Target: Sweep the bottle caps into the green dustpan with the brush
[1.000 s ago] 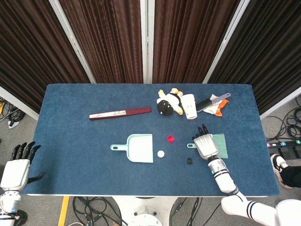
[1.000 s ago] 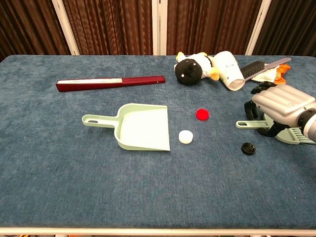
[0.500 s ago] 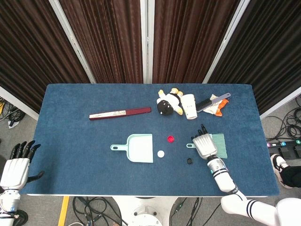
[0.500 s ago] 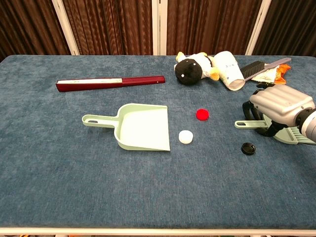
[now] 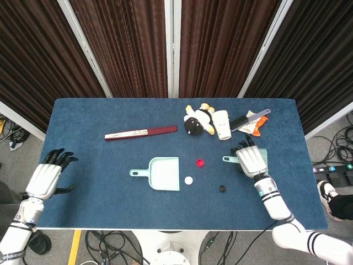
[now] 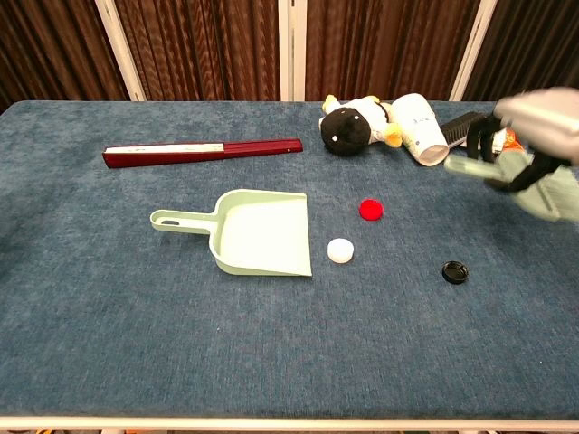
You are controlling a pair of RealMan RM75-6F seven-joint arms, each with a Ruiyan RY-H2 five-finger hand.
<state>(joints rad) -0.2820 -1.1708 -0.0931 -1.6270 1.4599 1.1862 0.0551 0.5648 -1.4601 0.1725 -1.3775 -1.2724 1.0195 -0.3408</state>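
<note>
The right hand [image 5: 252,160], silver-backed with black fingers, sits right of centre in the head view and grips the pale green brush [image 6: 534,185], its fingers curled around the handle. In the chest view the brush is at the right edge of the frame, lifted clear of the blue cloth-covered table [image 5: 99,160], with the handle's end pointing toward the frame's left and the bristle end running off toward the right edge.

The light green plastic dustpan [image 5: 161,173] lies flat near the middle of the table, well to the left of that hand, its handle pointing left and its open mouth facing right. Just off the mouth's lower right corner lies the small white bottle cap [image 5: 188,180]. The red bottle cap [image 5: 199,163] lies a little up and to the right of it, between the dustpan and the brush. The black bottle cap [image 5: 222,189] lies further right, below the held brush and apart from it.

The left hand [image 5: 48,175] is at the lower left of the head view, by the table's left edge, holding nothing, its black fingers spread apart.

Along the upper part of the table lie a long dark red closed folding fan [image 5: 141,133], a black and white plush toy [image 5: 197,122], a white paper cup [image 5: 222,125] on its side and a black-bristled grey brush [image 5: 249,118].
</note>
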